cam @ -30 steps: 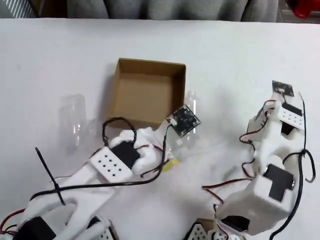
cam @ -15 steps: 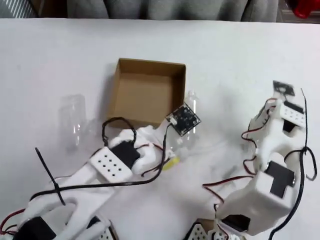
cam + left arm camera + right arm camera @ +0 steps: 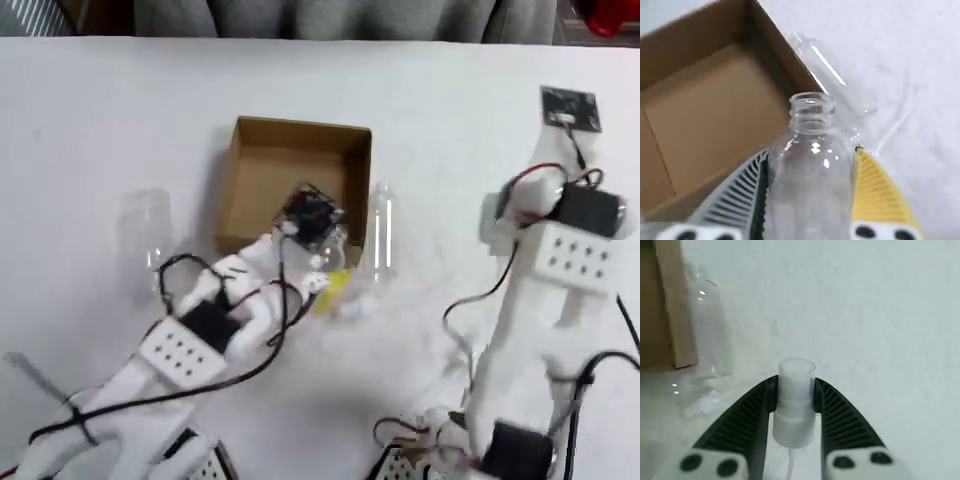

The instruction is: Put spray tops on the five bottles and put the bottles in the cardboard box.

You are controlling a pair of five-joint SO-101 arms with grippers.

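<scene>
On white worktop (image 3: pixel 450 100), open cardboard box (image 3: pixel 290 180) sits mid-scene, L tool (image 3: pixel 812 151) clamped on clear capless bottle (image 3: pixel 807 200) by box's near wall, R tool (image 3: pixel 795 382) pinching white spray top (image 3: pixel 796 415) over worktop, right of box.

No lettering or numbers can be read anywhere.

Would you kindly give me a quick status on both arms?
Left gripper shut on uncapped bottle by the cardboard box. Right gripper shut on spray top. Spare bottle lies beside box.
</scene>
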